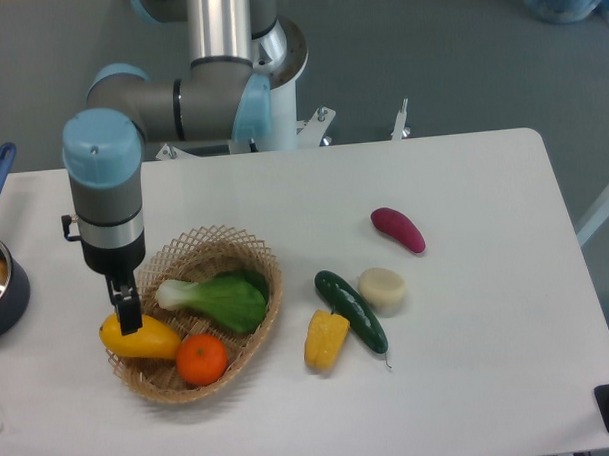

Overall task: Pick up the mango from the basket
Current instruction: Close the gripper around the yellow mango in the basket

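Pot (0,284): sitting at the far left edge of the frame, blue-handled, partly cut off; its contents are too cropped to tell.
Gripper (127,316): reaching down at lower left, fingers open above the mango; it is not clamped on the fruit.
Mango (138,337): lying at the left end of the basket, touching the orange, not yet lifted as far as I can judge.
Progress: the gripper is over the mango and the grasp is yet to form; lifting clear is remaining.
Basket (247,245): resting at lower left of centre, holding the mango, an orange (202,360) and a leafy green (217,298).
Table (463,182): carrying a yellow pepper (325,338), cucumber (351,311), pale round piece (382,289) and purple sweet potato (398,230) toward the centre.
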